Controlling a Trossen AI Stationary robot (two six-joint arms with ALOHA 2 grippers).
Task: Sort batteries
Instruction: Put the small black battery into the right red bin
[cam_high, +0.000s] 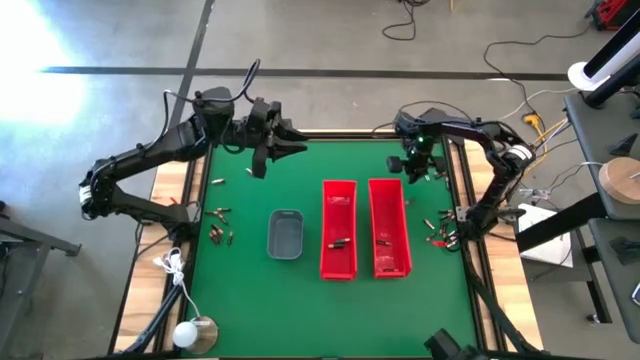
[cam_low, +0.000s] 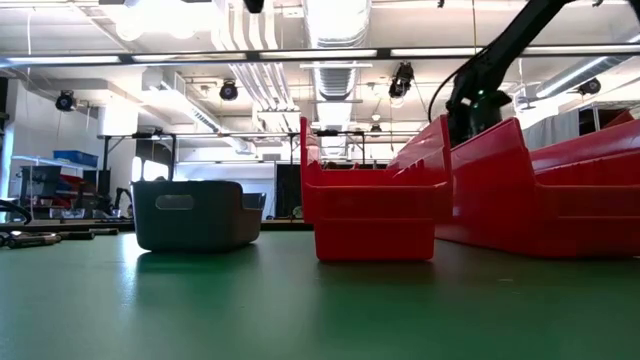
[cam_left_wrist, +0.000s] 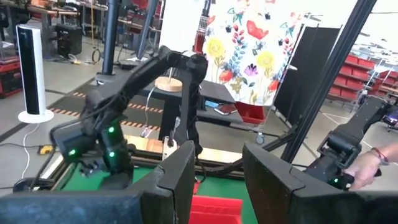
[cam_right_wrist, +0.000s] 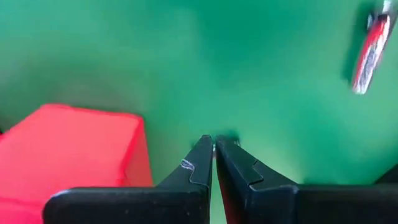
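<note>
Batteries (cam_high: 220, 224) lie scattered at the table's (cam_high: 250, 300) left and right edges. The left pincer (cam_high: 262, 150) hovers with fingers apart at upper left; the right pincer (cam_high: 415, 170) hovers pressed together, empty. Such tiny cylinders could roll away if nudged.

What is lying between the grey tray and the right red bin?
The left red bin stands between the grey tray and the right red bin; the high view shows it plainly.

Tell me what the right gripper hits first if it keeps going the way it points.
Most likely the small battery at its fingertips: the right gripper, fingers shut and empty, aims down at the mat just beside the red bin's corner. Depth is unclear.
</note>
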